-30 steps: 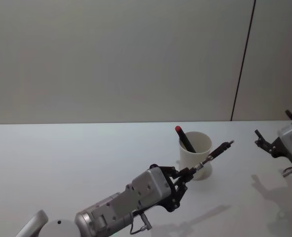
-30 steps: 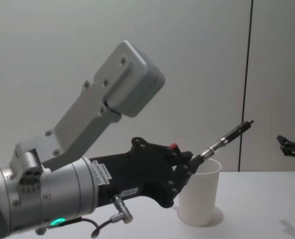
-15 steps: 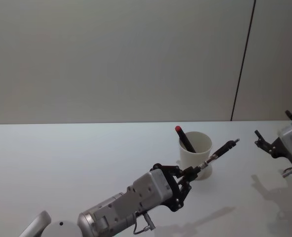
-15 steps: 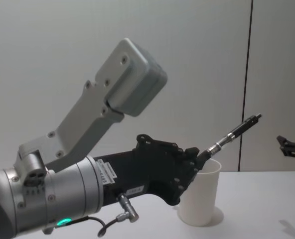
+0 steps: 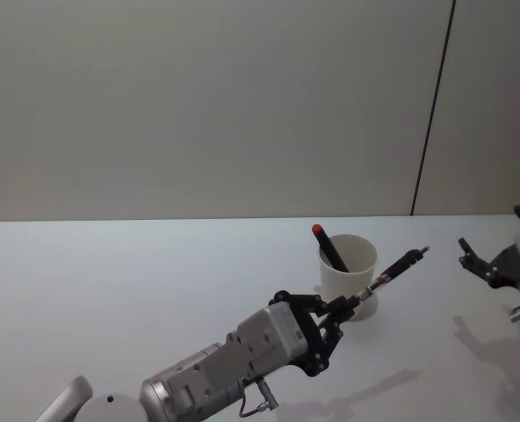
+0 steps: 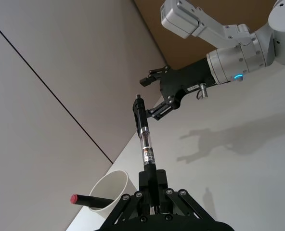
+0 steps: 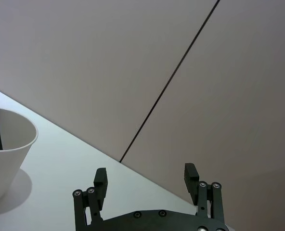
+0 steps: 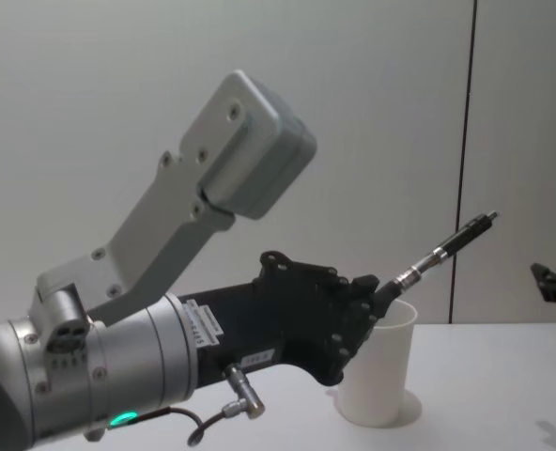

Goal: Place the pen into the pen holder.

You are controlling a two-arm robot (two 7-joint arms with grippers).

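Note:
My left gripper (image 5: 337,309) is shut on the lower end of a black and clear pen (image 5: 392,271), which slants upward past the near right side of the pen holder (image 5: 348,280), a white paper cup. The wrist view shows the pen (image 6: 145,144) rising from the left gripper (image 6: 152,185) beside the cup (image 6: 111,190). From the chest, the pen (image 8: 442,252) points up over the cup's rim (image 8: 381,376). A second pen with a red cap (image 5: 330,249) leans inside the cup. My right gripper (image 5: 490,229) hovers open and holds nothing at the table's right edge.
The white table (image 5: 137,290) stretches bare to the left of and in front of the cup. A grey wall with a dark vertical seam (image 5: 431,114) stands behind. My left forearm (image 8: 165,254) looms large in the chest view.
The left gripper has carried the pen slightly to the right and farther forward beside the cup. The right gripper has drawn back toward the right edge.

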